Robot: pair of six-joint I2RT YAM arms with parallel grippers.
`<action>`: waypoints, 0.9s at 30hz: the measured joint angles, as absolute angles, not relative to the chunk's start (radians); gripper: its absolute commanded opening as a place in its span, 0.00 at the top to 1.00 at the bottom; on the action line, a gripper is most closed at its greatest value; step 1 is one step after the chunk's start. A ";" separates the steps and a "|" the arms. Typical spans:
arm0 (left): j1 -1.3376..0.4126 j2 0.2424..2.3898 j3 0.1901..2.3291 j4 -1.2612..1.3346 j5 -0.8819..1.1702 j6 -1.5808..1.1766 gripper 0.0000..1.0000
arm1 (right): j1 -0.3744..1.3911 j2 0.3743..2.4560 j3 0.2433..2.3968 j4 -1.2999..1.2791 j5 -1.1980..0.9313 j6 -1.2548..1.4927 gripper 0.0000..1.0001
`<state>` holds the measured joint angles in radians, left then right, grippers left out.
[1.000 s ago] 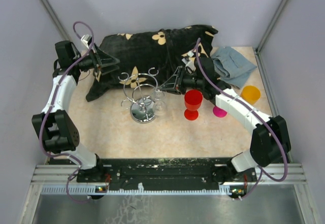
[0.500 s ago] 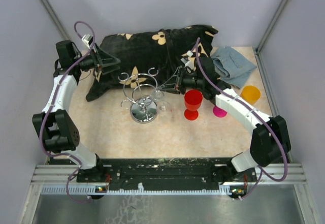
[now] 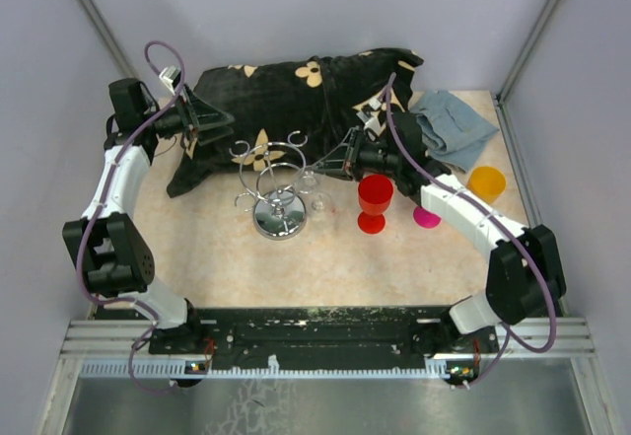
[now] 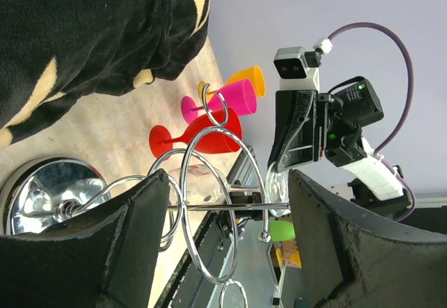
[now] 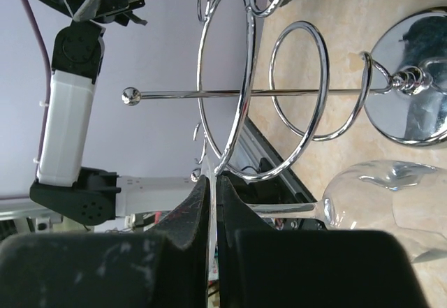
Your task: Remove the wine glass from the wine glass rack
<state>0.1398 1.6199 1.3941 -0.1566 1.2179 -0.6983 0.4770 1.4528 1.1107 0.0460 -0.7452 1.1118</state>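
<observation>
A bench (image 3: 296,277) seen from above, with two robot arms reaching toward a chrome wine glass rack (image 3: 279,218) near its middle. The right hand (image 5: 212,182) is pinched almost shut on the thin upper end of a clear wine glass (image 5: 380,203). Whether it grips the stem or the foot cannot be told. The glass hangs bowl down, in line with the rack's central post, just to the right of the wire loops. Whether it is free of them is unclear. The left hand (image 3: 219,119) hovers over a black flowered pillow (image 3: 286,95) behind the rack, its fingers spread wide and holding nothing. A red goblet (image 3: 375,196) stands just right of the glass, with pink (image 3: 426,218) and orange (image 3: 486,181) cups farther right, near a grey cloth (image 3: 454,124).
</observation>
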 measured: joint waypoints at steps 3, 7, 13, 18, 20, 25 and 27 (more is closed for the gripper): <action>0.140 1.620 1.394 -0.157 1.221 -0.700 0.26 | 0.463 1.442 1.076 0.079 -0.750 1.135 1.00; 0.138 1.620 1.394 -0.156 1.222 -0.702 0.26 | 0.452 1.419 1.039 0.113 -0.761 1.163 1.00; 0.129 1.620 1.394 -0.155 1.224 -0.708 0.26 | 0.445 1.392 1.013 0.166 -0.772 1.198 1.00; 0.128 1.620 1.394 -0.150 1.224 -0.715 0.26 | 0.443 1.382 1.008 0.196 -0.785 1.217 1.00; 0.129 1.620 1.394 -0.148 1.224 -0.716 0.26 | 0.442 1.375 1.007 0.196 -0.788 1.221 1.00; 0.128 1.620 1.394 -0.141 1.224 -0.722 0.26 | 0.439 1.346 0.980 0.191 -0.796 1.224 1.00; 0.128 1.620 1.394 -0.138 1.224 -0.724 0.26 | 0.435 1.336 0.973 0.183 -0.799 1.224 1.00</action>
<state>0.1284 1.6199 1.3941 -0.1379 1.2243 -0.7238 0.4351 1.3361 0.9726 0.1825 -0.7990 1.2236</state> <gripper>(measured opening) 0.739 0.017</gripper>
